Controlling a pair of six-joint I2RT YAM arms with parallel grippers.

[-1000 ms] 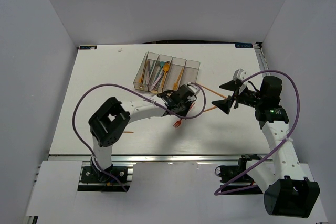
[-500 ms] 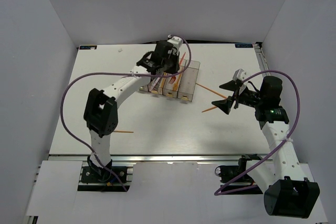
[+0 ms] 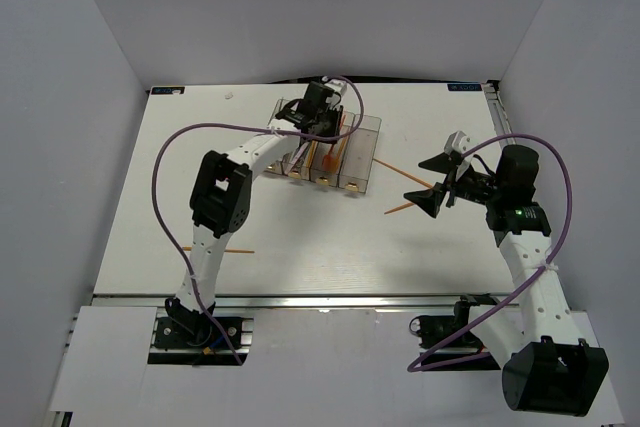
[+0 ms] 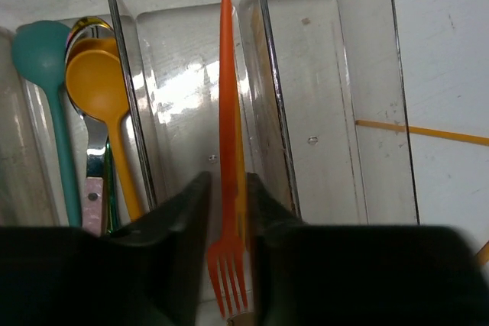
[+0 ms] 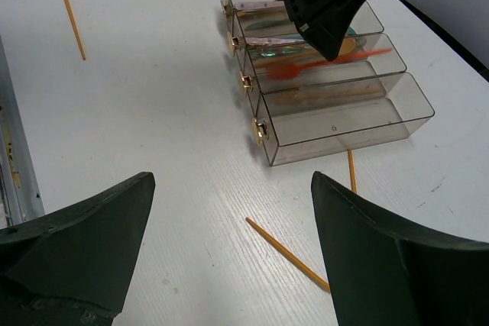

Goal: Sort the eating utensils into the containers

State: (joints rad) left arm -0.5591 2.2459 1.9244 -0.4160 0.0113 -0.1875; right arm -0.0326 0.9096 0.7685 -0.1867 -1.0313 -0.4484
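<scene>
The containers [image 3: 362, 159] are a row of clear bins at the back middle of the table. My left gripper [image 3: 322, 107] hovers over them, and an orange fork [image 4: 227, 74] lies between its fingers [image 4: 179, 211], over the third bin [image 4: 179, 97], tines toward the camera. The jaws stand slightly apart, with a thin gap beside the fork's shaft. A teal spoon [image 4: 42, 59], an orange spoon [image 4: 95, 82] and a silver spoon share the bin to the left. The right wrist view shows the fork [image 5: 328, 62] level with the bin rims. My right gripper [image 3: 428, 182] is wide open and empty, to the right of the containers [image 5: 336, 124].
Thin orange sticks lie loose on the table: two right of the bins [image 3: 400, 172] [image 3: 405, 207] and one at the front left [image 3: 235, 250]. The end bin [image 4: 328, 112] holds nothing. The purple cable [image 3: 165, 162] arcs over the left side.
The left arm swung from mid-table to above the bins, carrying the orange fork. Its jaws have just widened a little. The right arm has not moved.
</scene>
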